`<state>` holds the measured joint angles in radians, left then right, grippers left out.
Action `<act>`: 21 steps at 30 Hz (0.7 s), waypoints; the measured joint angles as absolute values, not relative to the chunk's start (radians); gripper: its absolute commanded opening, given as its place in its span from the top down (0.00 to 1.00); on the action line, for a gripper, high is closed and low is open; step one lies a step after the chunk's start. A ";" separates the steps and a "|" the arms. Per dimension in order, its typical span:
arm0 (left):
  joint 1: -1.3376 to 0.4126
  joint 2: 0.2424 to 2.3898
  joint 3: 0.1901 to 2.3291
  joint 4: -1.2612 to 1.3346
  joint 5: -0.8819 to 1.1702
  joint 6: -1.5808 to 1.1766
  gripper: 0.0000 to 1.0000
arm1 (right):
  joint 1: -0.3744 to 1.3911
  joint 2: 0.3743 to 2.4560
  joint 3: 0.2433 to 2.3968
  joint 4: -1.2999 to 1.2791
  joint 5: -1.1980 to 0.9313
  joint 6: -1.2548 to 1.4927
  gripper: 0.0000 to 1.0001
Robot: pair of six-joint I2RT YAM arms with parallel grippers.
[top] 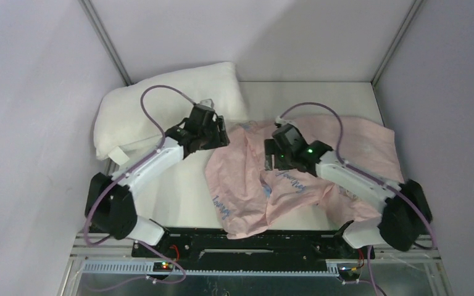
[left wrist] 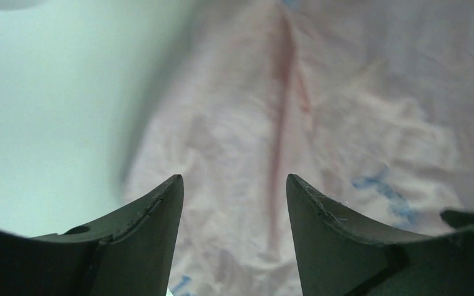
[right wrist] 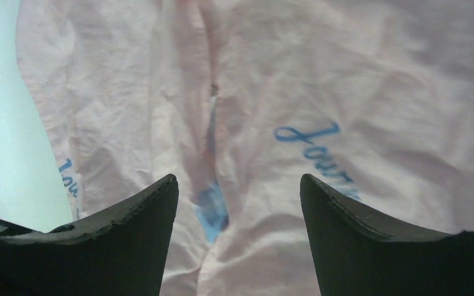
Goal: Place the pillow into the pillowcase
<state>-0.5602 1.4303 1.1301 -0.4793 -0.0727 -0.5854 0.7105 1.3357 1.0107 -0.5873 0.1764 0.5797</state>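
Nearest, pillowcase point(top: 247, 185): crumpled, pink side up, spread from the near edge of the table point(top: 173, 197) toward its right edge.
Right gripper point(right wrist: 239, 179): jaws apart, holding nothing, above the blue cursive print.
Left gripper point(left wrist: 234, 177): jaws apart, holding nothing, above the pillowcase's left part.
Pillow point(top: 160, 108): far left corner, outside the pillowcase.

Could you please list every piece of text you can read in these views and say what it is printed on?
"Jour": blue cursive on the pink pillowcase, right wrist view; the word's end is hidden behind a finger of the right gripper.
"Jo": apparently the same cursive, at the pillowcase's left edge in that view, also cut off.
Top view: blue cursive on the pillowcase, too small to read.
Left wrist view: blue marks, too blurred to read.
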 measured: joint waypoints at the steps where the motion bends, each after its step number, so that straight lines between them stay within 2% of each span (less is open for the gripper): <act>1: -0.533 1.449 1.129 -0.475 -0.081 -0.587 0.36 | 0.721 1.374 1.023 -0.570 0.165 0.569 0.28; 8: -0.412 1.704 1.134 -0.406 -0.064 -0.584 0.35 | 0.799 1.659 1.164 -0.489 0.128 0.506 0.32; 10: -0.405 1.763 1.150 -0.405 -0.051 -0.578 0.35 | 0.820 1.712 1.188 -0.483 0.132 0.500 0.37; 13: -0.405 1.829 1.203 -0.406 -0.040 -0.571 0.41 | 0.846 1.779 1.197 -0.483 0.142 0.495 0.52; 15: -0.405 1.867 1.248 -0.398 -0.032 -0.566 0.59 | 0.852 1.804 1.197 -0.496 0.159 0.495 0.72; 19: -0.405 1.898 1.280 -0.363 -0.005 -0.559 0.97 | 0.856 1.813 1.197 -0.527 0.200 0.495 0.94; 21: -0.406 1.897 1.283 -0.362 0.003 -0.556 1.00 | 0.857 1.805 1.193 -0.531 0.211 0.500 0.99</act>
<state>-0.4057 1.8973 1.2827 -0.3622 0.0029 -0.5556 0.8566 1.8053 1.1931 -0.5308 0.2111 0.4999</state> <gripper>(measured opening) 0.088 0.085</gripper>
